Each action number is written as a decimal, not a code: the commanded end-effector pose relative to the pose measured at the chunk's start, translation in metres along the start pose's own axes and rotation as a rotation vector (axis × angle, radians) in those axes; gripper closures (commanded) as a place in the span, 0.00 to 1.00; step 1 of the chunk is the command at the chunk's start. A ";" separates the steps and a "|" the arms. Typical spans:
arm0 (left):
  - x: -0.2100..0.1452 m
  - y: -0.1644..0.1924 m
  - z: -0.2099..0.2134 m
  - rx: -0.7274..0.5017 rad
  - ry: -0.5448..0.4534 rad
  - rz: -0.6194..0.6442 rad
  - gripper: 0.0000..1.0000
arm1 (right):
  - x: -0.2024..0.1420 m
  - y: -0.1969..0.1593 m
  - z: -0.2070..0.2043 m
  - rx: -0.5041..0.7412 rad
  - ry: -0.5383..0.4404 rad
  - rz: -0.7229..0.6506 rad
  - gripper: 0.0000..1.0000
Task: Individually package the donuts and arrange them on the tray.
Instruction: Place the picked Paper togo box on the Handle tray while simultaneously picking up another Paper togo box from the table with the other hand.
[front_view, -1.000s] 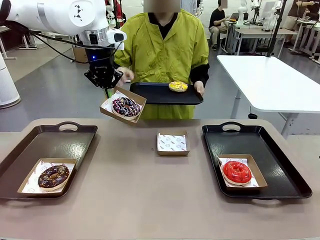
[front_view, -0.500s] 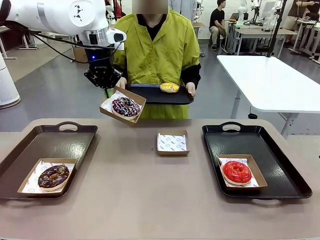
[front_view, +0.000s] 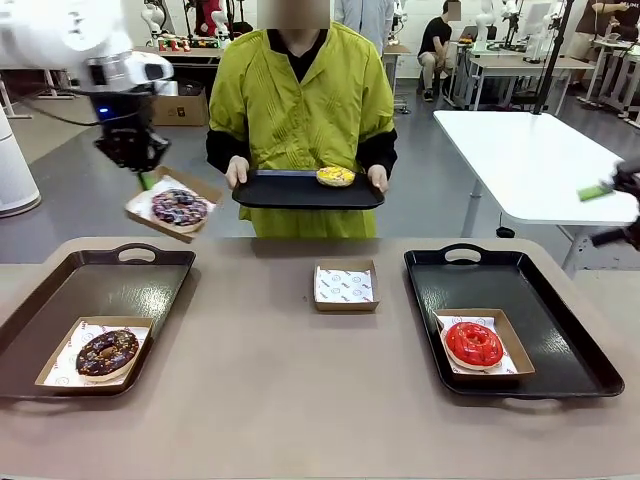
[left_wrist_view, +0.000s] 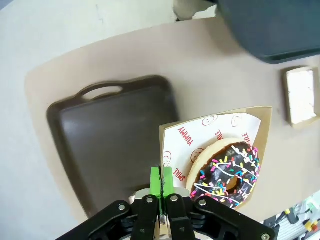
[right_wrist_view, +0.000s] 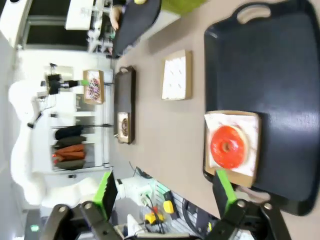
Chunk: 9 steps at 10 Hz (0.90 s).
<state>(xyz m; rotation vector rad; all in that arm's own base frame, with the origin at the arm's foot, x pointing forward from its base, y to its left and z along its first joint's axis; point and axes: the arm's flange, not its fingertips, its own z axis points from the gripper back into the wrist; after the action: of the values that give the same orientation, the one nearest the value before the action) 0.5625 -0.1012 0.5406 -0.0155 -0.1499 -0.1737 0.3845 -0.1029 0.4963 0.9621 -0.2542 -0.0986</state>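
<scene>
At my left fingers (left_wrist_view: 167, 181): pressed together on one edge of a cardboard box (left_wrist_view: 215, 131), pinching its wall and paper liner between the green pads.
Held load: the dark donut with white drizzle and coloured sprinkles (left_wrist_view: 227, 170) lies in that box, which tilts down away from the pinch. Gripping the rim alone leaves the icing untouched.
Below the load: the left tray (left_wrist_view: 115, 130) sits on the worktop (front_view: 300, 400), with most of its floor bare. I judge that bare stretch is where this box belongs.
Left tray, near corner: the chocolate donut (front_view: 107, 352) is boxed and parked, so the held box should land beside it, apart.
My right fingers (right_wrist_view: 109, 189): spread wide, holding and touching nothing, raised off to the worktop's right side.
Beneath them: the right tray (front_view: 500, 275), with the red donut (front_view: 473, 343) boxed at its near end.
Worktop middle: an empty lined box (front_view: 345, 285) sits between the trays, presumably waiting for the last donut.
Far side: a person holds a black serving tray (front_view: 290, 192) level in both hands, with the yellow donut (front_view: 335, 176) unboxed on it, seemingly offered.
Risk: with a one-edge pinch and a tilted box, the donut could slide toward the low corner if I swing fast.
</scene>
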 end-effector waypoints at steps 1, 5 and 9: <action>-0.021 0.031 -0.019 -0.019 -0.023 0.029 0.99 | 0.029 0.033 -0.054 -0.119 0.018 -0.029 0.00; -0.046 0.088 -0.066 -0.029 0.038 0.095 0.99 | 0.052 0.072 -0.157 -0.274 0.028 0.006 0.00; -0.058 0.102 -0.083 -0.044 0.077 0.104 0.99 | 0.046 0.076 -0.188 -0.261 0.043 0.047 0.00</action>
<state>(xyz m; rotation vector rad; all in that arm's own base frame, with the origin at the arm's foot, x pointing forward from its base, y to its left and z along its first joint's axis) 0.5401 0.0051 0.4486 -0.0364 -0.0534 -0.0478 0.4778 0.0830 0.4599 0.6685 -0.2293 -0.0715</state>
